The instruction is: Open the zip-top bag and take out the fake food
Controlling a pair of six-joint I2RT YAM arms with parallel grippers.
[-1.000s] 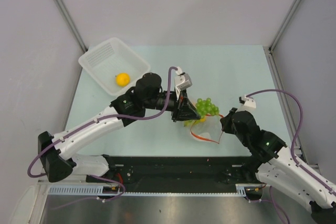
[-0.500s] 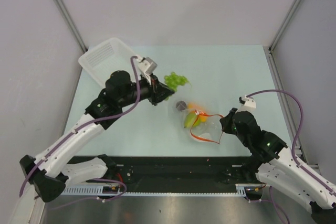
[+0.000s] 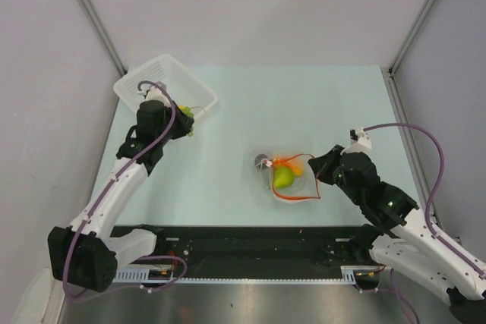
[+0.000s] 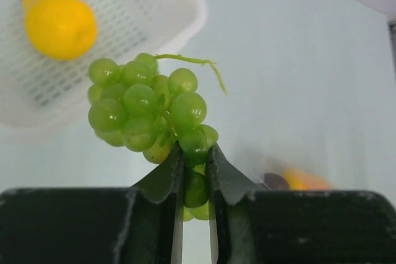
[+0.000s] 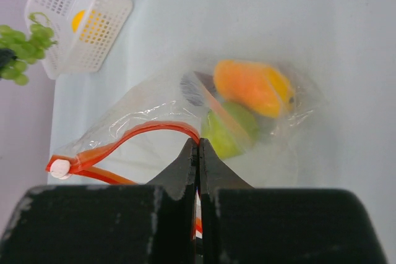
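The left gripper (image 4: pixel 195 168) is clamped on a bunch of green grapes (image 4: pixel 145 106). Its fingers nip the lowest berries, and the rest of the bunch stands up past the tips, the stem curling off toward 2 o'clock. In the top view this gripper sits at about 10 o'clock on the table (image 3: pixel 243 104), at the near rim of the white basket (image 3: pixel 152 81). The grapes hang by the basket's 5 o'clock corner (over the rim or just outside it, I cannot tell). A yellow fruit (image 4: pixel 60 26) lies inside the basket.

The bag (image 3: pixel 300 186) lies at about 5 o'clock from the table's middle, well apart from the basket. Its red strip (image 5: pixel 154 129) gapes in a loop, so the mouth is open, and a white slider (image 5: pixel 60 169) sits at one end of the strip. The right gripper (image 5: pixel 198 153) is closed tight, pinching the bag at that strip, on the bag's 3 o'clock side in the top view.

Inside the bag, in the top view, a green pear (image 5: pixel 232 131) has an orange piece (image 5: pixel 250 88) touching it at its 12 o'clock. A dark round piece (image 3: pixel 262 161) lies at the bag's 10 o'clock end.
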